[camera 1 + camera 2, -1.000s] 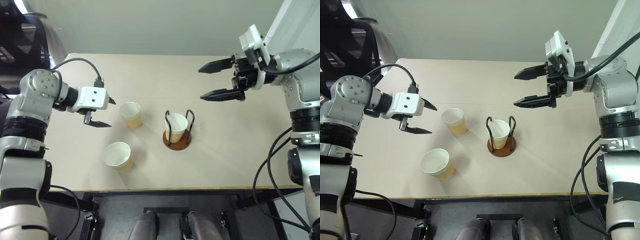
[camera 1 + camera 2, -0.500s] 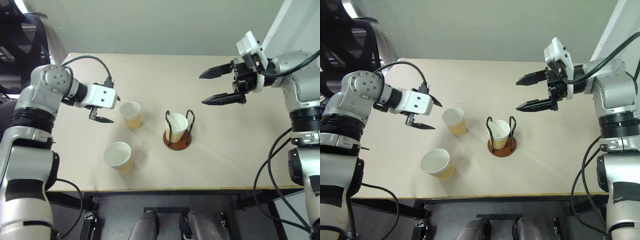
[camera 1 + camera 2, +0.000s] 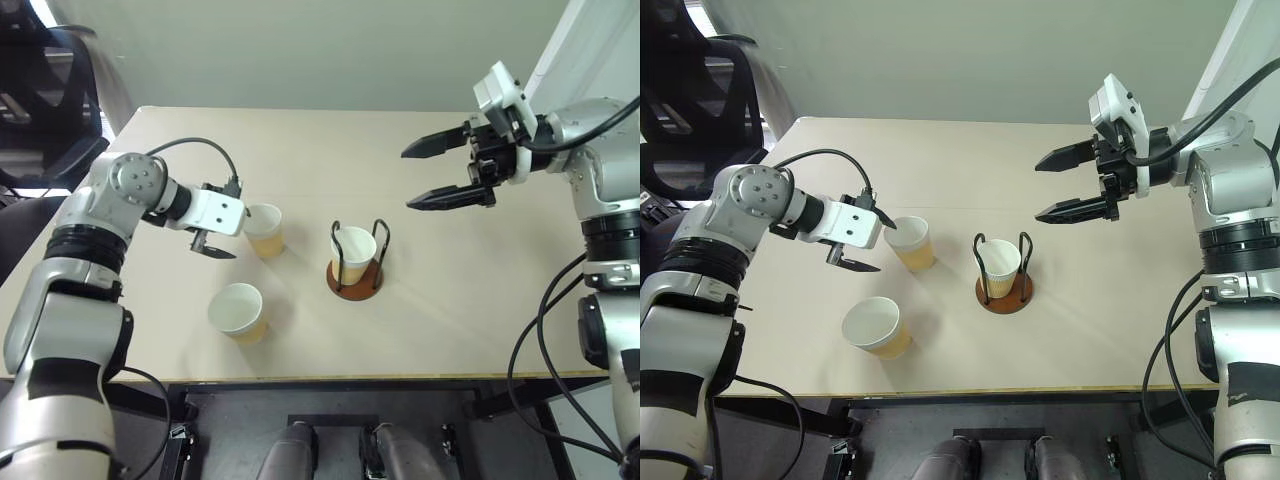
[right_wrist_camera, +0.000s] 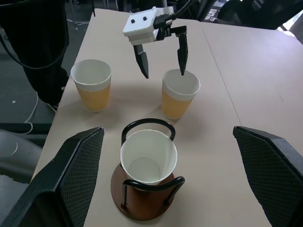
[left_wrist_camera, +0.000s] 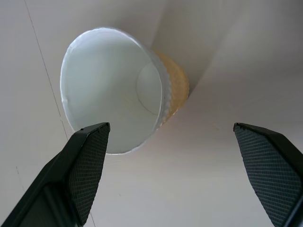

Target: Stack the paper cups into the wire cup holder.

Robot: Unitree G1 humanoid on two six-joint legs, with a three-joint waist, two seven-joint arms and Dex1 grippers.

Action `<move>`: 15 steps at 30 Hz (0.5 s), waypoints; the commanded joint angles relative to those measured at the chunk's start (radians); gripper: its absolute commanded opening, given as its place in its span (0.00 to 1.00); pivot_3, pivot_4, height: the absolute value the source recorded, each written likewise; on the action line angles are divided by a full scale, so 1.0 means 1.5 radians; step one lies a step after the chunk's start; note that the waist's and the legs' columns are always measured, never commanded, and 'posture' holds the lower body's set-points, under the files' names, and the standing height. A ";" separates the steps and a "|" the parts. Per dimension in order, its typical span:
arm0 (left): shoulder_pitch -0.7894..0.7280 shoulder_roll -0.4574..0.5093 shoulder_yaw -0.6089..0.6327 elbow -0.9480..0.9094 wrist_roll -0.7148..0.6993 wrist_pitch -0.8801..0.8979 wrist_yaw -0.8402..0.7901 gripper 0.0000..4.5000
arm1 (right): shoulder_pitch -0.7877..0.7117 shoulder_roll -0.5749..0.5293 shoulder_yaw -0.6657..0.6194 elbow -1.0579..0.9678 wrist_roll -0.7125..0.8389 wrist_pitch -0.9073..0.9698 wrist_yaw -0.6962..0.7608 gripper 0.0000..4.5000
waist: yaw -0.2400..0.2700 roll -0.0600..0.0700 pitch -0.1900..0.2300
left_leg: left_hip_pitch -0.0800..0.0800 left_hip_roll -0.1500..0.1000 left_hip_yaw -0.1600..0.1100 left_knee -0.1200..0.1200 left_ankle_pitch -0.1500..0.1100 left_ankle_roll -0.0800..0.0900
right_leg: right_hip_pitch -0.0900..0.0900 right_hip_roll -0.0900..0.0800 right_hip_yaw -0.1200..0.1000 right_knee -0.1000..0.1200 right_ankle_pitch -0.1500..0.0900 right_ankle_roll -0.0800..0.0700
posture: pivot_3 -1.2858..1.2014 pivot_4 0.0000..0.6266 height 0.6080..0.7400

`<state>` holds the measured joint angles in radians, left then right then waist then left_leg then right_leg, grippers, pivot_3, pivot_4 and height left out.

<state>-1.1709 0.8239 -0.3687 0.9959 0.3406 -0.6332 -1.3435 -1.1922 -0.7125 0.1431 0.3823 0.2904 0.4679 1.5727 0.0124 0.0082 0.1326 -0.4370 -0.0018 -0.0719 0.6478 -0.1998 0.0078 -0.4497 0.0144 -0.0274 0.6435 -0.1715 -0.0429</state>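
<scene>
With our left gripper (image 3: 872,243) open beside the far cup (image 3: 911,243), a low finger could tip it.

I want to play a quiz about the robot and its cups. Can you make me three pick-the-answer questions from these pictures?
1. Where is the paper cup that is already put away?
A. in the wire cup holder
B. on the floor
C. in the right hand

2. How many paper cups are there in all?
A. one
B. three
C. five

3. How is the left hand?
A. shut on a cup
B. open, right at a cup's rim
C. open, lying flat on the table

Answers:
1. A: one cup stands inside the black loops of the wire cup holder.
2. B: besides that one, a cup by the left hand and the nearest cup stand on the table.
3. B: its fingers are spread apart, holding nothing, at the rim.
</scene>
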 commanded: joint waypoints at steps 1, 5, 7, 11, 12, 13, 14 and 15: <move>-0.018 -0.005 -0.005 0.019 0.021 -0.031 0.036 1.00 | -0.020 -0.010 -0.009 -0.026 0.007 0.004 0.002 0.99 | 0.000 0.000 0.000 | 0.000 0.000 0.000 0.000 0.000 0.000 | 0.000 0.000 0.000 0.000 0.000 0.000 | 0.52 0.24 1.00; -0.031 -0.018 -0.014 0.044 0.039 -0.050 0.068 1.00 | -0.020 -0.011 -0.010 -0.031 0.006 0.008 0.002 0.99 | 0.000 0.000 0.000 | 0.000 0.000 0.000 0.000 0.000 0.000 | 0.000 0.000 0.000 0.000 0.000 0.000 | 0.52 0.24 1.00; -0.037 -0.026 -0.016 0.054 0.044 -0.056 0.078 1.00 | -0.019 -0.012 -0.010 -0.033 0.006 0.008 0.001 0.99 | 0.001 0.000 0.000 | 0.000 0.000 0.000 0.000 0.000 0.000 | 0.000 0.000 0.000 0.000 0.000 0.000 | 0.52 0.24 1.00; -0.043 -0.038 -0.023 0.069 0.048 -0.063 0.080 1.00 | -0.016 -0.013 -0.011 -0.039 0.006 0.009 -0.001 0.99 | 0.002 0.000 0.000 | 0.000 0.000 0.000 0.000 0.000 0.000 | 0.000 0.000 0.000 0.000 0.000 0.000 | 0.52 0.24 1.00; -0.044 -0.042 -0.024 0.073 0.047 -0.064 0.075 1.00 | -0.016 -0.013 -0.011 -0.040 0.006 0.009 -0.002 0.99 | 0.001 0.000 0.000 | 0.000 0.000 0.000 0.000 0.000 0.000 | 0.000 0.000 0.000 0.000 0.000 0.000 | 0.52 0.24 1.00; -0.045 -0.045 -0.025 0.076 0.045 -0.066 0.066 0.96 | -0.014 -0.013 -0.011 -0.041 0.005 0.009 -0.002 1.00 | 0.001 0.000 0.000 | 0.000 0.000 0.000 0.000 0.000 0.000 | 0.000 0.000 0.000 0.000 0.000 0.000 | 0.52 0.24 1.00; -0.046 -0.046 -0.027 0.078 0.045 -0.077 0.057 0.91 | -0.013 -0.013 -0.010 -0.042 0.005 0.007 -0.002 1.00 | 0.002 0.000 0.000 | 0.000 0.000 0.000 0.000 0.000 0.000 | 0.000 0.000 0.000 0.000 0.000 0.000 | 0.52 0.24 1.00; -0.047 -0.045 -0.028 0.078 0.045 -0.089 0.050 0.86 | -0.011 -0.014 -0.009 -0.042 0.003 0.005 -0.003 1.00 | 0.002 0.000 0.000 | 0.000 0.000 0.000 0.000 0.000 0.000 | 0.000 0.000 0.000 0.000 0.000 0.000 | 0.52 0.24 1.00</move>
<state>-1.2071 0.7507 -0.4123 1.1133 0.4162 -0.7344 -1.2489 -1.1920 -0.7187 0.1431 0.3470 0.2900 0.4826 1.5710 0.0147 0.0081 0.1326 -0.4368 -0.0020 -0.0717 0.6485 -0.1995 0.0079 -0.4491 0.0145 -0.0274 0.6437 -0.1710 -0.0421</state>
